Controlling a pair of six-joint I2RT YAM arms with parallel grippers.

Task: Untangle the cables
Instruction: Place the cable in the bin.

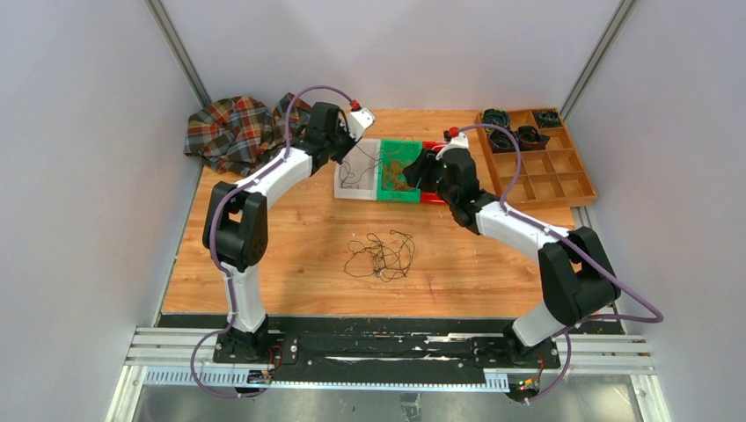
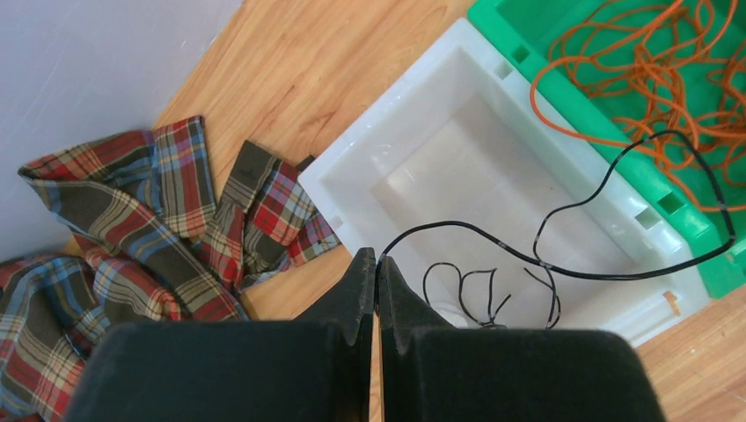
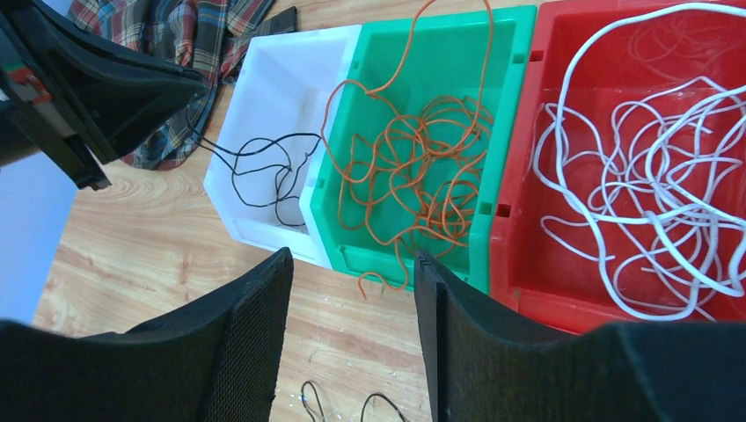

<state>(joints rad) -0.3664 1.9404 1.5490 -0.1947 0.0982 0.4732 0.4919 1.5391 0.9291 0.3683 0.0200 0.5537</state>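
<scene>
My left gripper (image 2: 378, 255) is shut on a thin black cable (image 2: 457, 224) that trails over the white bin (image 2: 383, 105) and across the rim of the green bin (image 2: 669, 204). Loose black loops lie in the white bin. Orange cables (image 3: 413, 167) fill the green bin (image 3: 501, 114), one end hanging over its front. White cables (image 3: 651, 167) lie in the red bin (image 3: 528, 264). My right gripper (image 3: 352, 255) is open and holds nothing, above the green bin. A tangle of black cables (image 1: 380, 255) lies mid-table.
A plaid cloth (image 1: 233, 132) is bunched at the back left, close to the white bin (image 1: 356, 189). A wooden compartment tray (image 1: 537, 163) with dark coiled rolls stands at the back right. Grey walls close in both sides and the back.
</scene>
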